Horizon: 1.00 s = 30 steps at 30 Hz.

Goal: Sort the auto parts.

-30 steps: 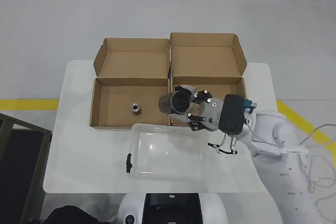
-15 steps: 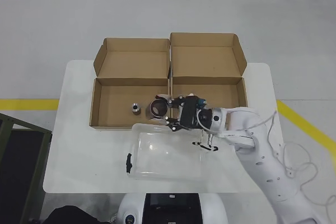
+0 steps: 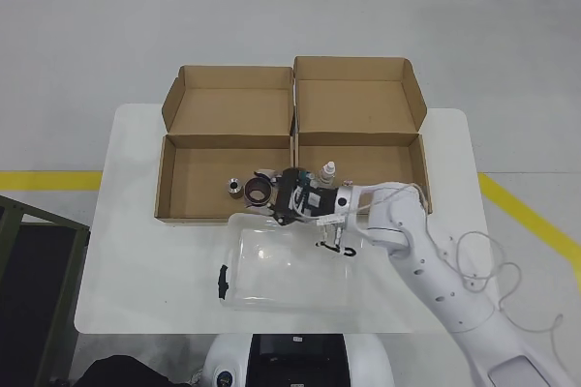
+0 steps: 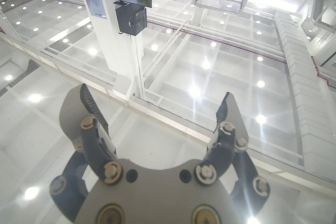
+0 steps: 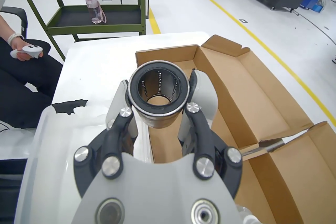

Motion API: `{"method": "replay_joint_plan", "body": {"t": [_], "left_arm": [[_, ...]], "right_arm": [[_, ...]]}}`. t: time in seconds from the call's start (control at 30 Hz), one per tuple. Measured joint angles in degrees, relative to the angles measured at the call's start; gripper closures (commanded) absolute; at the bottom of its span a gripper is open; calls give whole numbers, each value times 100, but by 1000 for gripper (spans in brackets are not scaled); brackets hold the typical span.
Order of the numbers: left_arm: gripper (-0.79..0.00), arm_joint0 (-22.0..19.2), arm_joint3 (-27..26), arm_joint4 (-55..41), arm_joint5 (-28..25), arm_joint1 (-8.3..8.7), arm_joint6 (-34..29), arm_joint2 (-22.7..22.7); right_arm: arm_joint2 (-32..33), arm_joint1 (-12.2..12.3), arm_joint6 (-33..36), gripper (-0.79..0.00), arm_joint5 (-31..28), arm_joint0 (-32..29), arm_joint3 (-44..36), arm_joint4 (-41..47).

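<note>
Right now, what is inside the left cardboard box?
A small metal part lies on the floor of the left box. The right gripper, jaws shut on a cylindrical bearing, hangs over its right end; the floor beneath them is covered.

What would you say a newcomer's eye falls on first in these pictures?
Most likely the right gripper, shut on a dark metal sleeve with rows of balls inside, over the right end of the left cardboard box. Next, the small metal ring lying in that box, and the left gripper, open and pointed up at the ceiling.
</note>
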Motion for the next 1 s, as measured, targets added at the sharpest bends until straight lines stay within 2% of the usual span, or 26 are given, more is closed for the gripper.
{"method": "replay_joint_plan", "body": {"t": [0.33,1.0], "left_arm": [[-785,0,0,0,0,0,0,0],[-785,0,0,0,0,0,0,0]], "right_arm": [[-335,-137,190,0,295,335,661,43],[-1142,-595,491,0,794,1272,2169,15]]}}
